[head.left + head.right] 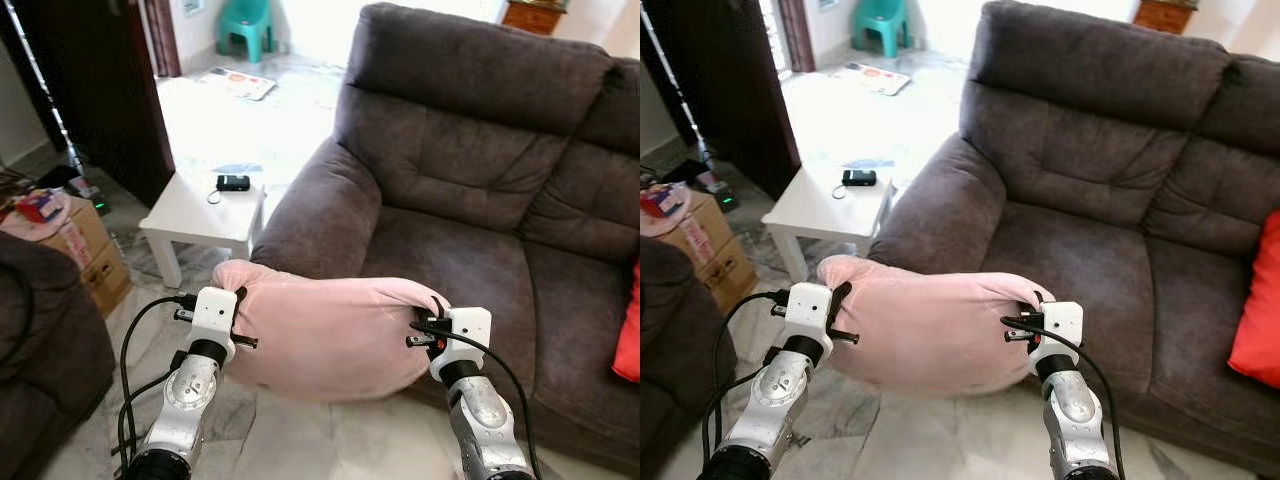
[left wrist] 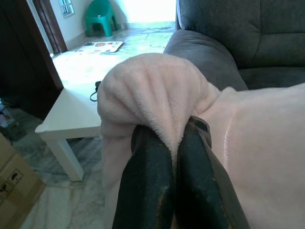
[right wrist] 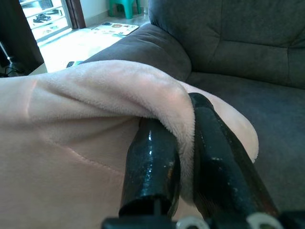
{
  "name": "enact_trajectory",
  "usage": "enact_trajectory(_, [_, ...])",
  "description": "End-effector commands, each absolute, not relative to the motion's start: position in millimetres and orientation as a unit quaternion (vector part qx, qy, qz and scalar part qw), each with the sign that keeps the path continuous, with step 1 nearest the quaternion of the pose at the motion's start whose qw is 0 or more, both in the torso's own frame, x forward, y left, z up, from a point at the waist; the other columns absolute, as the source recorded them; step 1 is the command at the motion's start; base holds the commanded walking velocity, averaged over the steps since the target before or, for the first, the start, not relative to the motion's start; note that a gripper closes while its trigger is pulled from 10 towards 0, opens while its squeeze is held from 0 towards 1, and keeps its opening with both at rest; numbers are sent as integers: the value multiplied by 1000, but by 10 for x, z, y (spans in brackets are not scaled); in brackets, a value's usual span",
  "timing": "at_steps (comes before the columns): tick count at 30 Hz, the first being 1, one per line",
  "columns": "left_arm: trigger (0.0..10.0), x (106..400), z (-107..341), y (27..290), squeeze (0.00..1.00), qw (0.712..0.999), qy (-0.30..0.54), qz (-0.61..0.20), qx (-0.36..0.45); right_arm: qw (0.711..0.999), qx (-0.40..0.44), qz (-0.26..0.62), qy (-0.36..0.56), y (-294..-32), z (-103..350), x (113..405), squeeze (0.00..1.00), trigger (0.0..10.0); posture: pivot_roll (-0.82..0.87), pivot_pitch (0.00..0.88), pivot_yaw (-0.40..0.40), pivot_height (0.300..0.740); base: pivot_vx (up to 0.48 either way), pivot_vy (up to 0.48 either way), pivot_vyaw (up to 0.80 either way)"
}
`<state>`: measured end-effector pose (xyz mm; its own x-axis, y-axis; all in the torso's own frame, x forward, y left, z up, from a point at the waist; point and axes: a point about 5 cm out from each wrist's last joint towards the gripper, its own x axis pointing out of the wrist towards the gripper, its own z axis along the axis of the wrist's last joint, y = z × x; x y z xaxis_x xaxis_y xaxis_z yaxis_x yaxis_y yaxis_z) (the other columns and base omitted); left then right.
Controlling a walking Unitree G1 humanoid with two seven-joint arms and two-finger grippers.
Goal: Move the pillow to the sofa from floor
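While I hold this load off the floor, the stock before me runs as follows, largest first.

Sofa (image 1: 470,170): dark grey, two seats, straight ahead; seat cushion bare in front of me, a red cushion (image 1: 628,330) at its far right.

Pillow (image 1: 330,330): pink, plush, slung between my two arms, clear of the floor, hanging just in front of the sofa's front edge and beside its left armrest. Not yet on the seat.

Side table (image 1: 195,215): white, left of the armrest, a small black device (image 1: 232,182) on top.

Cardboard box (image 1: 85,250): far left, on the floor.

Left gripper (image 2: 164,183): fingers pinched together on a fold of the pillow's left end; fabric bunched over the tips.

Right gripper (image 3: 183,152): fingers likewise clamped on a fold at the right end, plush squeezed between them.

Step in hand, as I judge it: carry forward and set down. I would keep both arms level and the same width apart so the pillow doesn't sag or pull from one pinch, raise it above the seat edge, reach well over the cushion, then lower until it rests before letting either side go.
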<state>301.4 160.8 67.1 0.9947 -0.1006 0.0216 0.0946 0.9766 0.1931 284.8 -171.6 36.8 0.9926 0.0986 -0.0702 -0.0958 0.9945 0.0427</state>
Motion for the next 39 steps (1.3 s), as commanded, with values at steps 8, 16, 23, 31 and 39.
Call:
enact_trajectory(8, [10000,3060,761,1787,0,994,-27,-7,110,999,34,-28,7,-2003,489,2894,0,10000,98,0,-105,740,0,-47,-609])
enact_trajectory(16, [10000,3066,763,1793,0,994,-25,-5,109,999,34,-27,9,-1998,485,2898,0,10000,101,0,-106,740,0,-141,-609])
enact_trajectory(23, [10000,3075,773,1787,0,993,-28,-6,117,999,34,-29,9,-2007,492,2910,0,10000,101,0,-110,740,0,-137,-612])
enact_trajectory(31, [10000,3076,777,1784,0,992,-28,-6,122,999,30,-27,12,-2011,486,2911,0,10000,103,0,-112,740,0,-90,-607])
enact_trajectory(39, [10000,3080,779,1792,0,993,-29,-3,118,999,28,-30,10,-2029,503,2922,0,10000,79,0,-100,740,0,-120,-608])
